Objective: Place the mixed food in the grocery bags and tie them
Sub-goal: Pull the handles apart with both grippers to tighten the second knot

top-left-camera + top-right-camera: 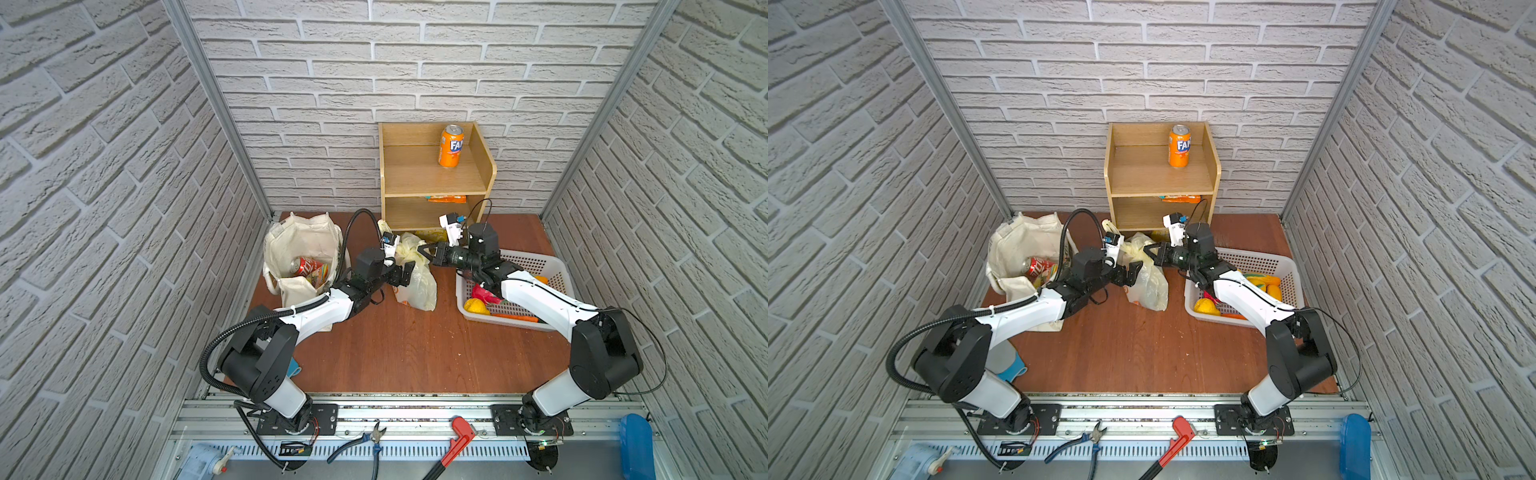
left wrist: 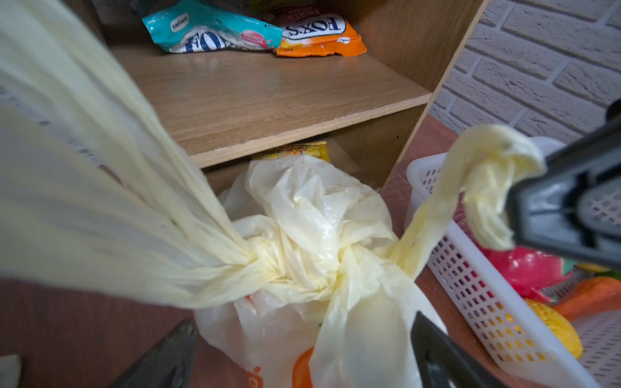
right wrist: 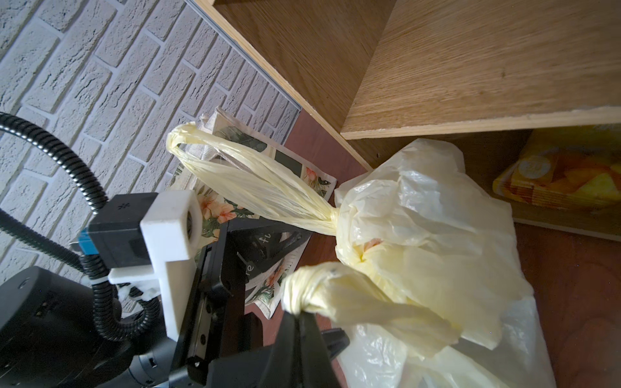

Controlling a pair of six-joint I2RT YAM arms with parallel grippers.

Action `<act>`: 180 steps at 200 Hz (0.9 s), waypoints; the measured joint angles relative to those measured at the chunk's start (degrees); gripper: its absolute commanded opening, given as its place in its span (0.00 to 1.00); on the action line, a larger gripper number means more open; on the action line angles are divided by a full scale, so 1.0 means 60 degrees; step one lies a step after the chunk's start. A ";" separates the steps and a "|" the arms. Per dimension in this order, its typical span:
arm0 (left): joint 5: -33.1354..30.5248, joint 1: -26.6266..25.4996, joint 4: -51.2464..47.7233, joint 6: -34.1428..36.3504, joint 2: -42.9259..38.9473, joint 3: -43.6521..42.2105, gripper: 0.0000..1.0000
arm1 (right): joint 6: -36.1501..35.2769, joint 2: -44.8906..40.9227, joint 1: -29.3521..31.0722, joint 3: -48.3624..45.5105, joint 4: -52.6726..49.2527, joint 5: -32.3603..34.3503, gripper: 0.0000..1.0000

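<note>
The pale-yellow plastic grocery bag (image 1: 419,286) (image 1: 1152,291) (image 2: 302,208) (image 3: 420,218) stands on the floor in front of the shelf, its two handles crossed in a knot (image 2: 285,268) at the top. My right gripper (image 1: 424,251) (image 1: 1150,251) (image 3: 299,314) (image 2: 537,208) is shut on the tip of one handle (image 2: 487,168). The other handle (image 3: 235,174) hangs free. My left gripper (image 1: 404,277) (image 1: 1129,276) (image 2: 302,331) is open against the bag's side, holding nothing. The cream canvas tote (image 1: 299,245) (image 1: 1017,245) stands open to the left, with a red soda can (image 1: 305,266) (image 1: 1040,266) and a snack packet inside.
A wooden shelf unit (image 1: 432,174) at the back carries an orange can (image 1: 451,145) and snack packets (image 2: 215,33). A yellow packet (image 3: 564,168) lies under it. A white perforated basket (image 1: 536,266) with toy produce sits at the right. Pliers and a red tool lie on the front rail.
</note>
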 measured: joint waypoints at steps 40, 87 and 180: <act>-0.0426 0.0051 0.0007 0.0484 -0.0051 0.0000 0.98 | -0.0015 0.0000 -0.0015 0.0222 -0.0302 -0.0138 0.06; -0.0372 0.0146 0.0146 -0.0535 -0.0051 0.0000 0.98 | -0.0015 0.0004 -0.0033 0.0226 -0.0401 -0.0277 0.06; -0.0718 0.0146 0.0073 -0.5275 -0.0353 0.0044 0.98 | -0.0015 0.0018 -0.0058 0.0036 -0.0055 -0.0594 0.06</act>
